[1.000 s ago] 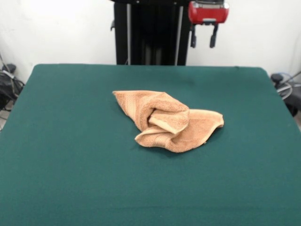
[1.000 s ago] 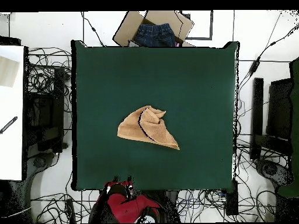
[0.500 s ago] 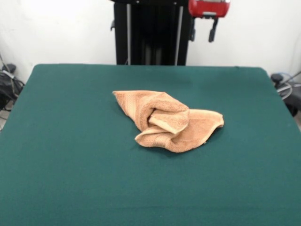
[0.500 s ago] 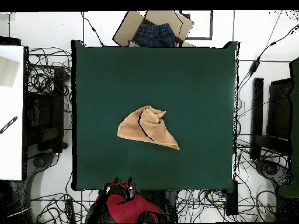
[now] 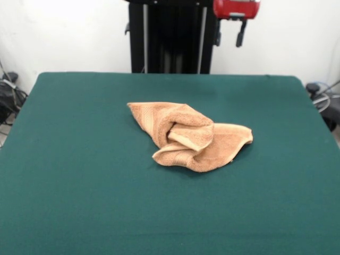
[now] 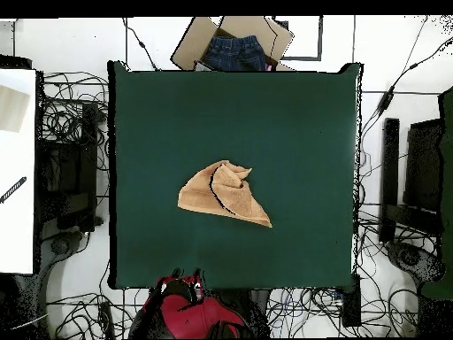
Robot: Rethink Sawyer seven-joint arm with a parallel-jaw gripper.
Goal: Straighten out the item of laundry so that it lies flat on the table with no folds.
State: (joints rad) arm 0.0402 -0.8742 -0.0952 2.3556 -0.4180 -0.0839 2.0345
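Note:
The orange-tan towel (image 5: 190,135) lies crumpled near the middle of the dark green table (image 5: 79,175), folded over itself with a rolled fold on top and one corner pointing to the right. It also shows in the overhead view (image 6: 223,193) on the table (image 6: 292,124). My gripper (image 5: 229,36) hangs high at the top of the front view, beyond the table's far edge and well above it. Its two black fingers stand apart and hold nothing. In the overhead view the red arm (image 6: 190,305) sits at the table's bottom edge.
A cardboard box with blue jeans (image 6: 234,49) lies beyond the table's top edge in the overhead view. Cables (image 6: 62,133) and dark equipment surround the table. The black pedestal (image 5: 170,37) stands behind the far edge.
The gripper rose a little between one second ago and half a second ago, then stayed still. The towel has not moved.

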